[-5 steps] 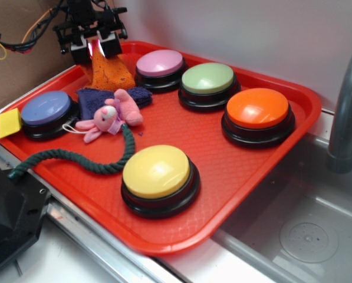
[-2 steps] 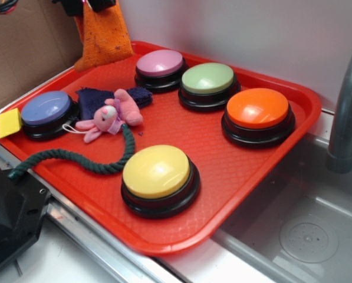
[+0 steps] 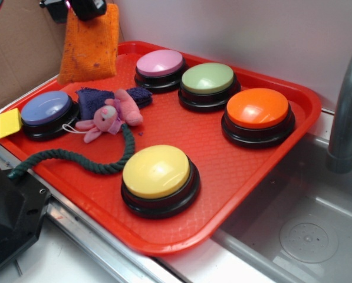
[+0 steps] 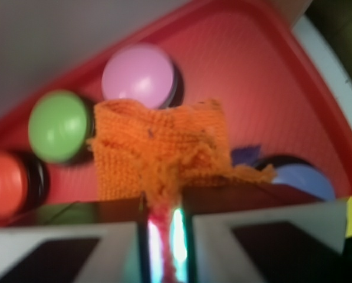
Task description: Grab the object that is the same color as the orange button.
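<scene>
Hanging from the gripper, fingers clamped on its top edge: orange cloth, clear above the red tray's back left corner. Orange button sits near the right rim. Open tray floor lies mid-tray between the buttons.

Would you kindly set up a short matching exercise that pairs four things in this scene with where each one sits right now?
Things:
1. orange cloth
2. yellow button
3. pink bunny toy
4. orange button

Places:
A. lying partly on the dark blue cloth
B. nearest the front edge of the red tray
C. hanging from the shut gripper, clear of the tray
D. on the tray's right side, beside the green button

Pairs: 1-C, 2-B, 3-A, 4-D
</scene>
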You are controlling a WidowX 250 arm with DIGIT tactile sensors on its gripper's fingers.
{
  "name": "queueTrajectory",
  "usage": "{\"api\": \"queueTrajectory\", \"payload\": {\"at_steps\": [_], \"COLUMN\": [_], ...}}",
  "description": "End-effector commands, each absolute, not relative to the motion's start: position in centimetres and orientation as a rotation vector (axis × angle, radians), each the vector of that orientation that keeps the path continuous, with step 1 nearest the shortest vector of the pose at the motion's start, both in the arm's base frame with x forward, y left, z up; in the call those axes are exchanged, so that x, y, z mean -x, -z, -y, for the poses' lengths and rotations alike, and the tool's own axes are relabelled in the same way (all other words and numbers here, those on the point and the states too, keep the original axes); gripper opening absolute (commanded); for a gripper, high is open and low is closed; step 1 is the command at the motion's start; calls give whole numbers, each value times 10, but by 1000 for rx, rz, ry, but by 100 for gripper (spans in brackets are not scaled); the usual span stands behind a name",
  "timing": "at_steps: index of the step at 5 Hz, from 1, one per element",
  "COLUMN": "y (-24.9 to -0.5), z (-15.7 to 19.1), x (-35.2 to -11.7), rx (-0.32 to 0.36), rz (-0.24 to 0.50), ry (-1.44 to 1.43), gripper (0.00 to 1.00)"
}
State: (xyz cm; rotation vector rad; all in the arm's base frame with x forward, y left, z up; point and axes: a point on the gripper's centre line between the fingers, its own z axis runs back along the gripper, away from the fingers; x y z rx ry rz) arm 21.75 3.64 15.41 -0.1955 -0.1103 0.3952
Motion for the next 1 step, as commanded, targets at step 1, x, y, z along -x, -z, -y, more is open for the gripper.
{"api": "queueTrajectory", "payload": {"at_steps": [1], "y": [-156], "z": [-48], "x": [-181], "rx": [181], "rz": [57], "ry": [-205], "gripper": [0]}}
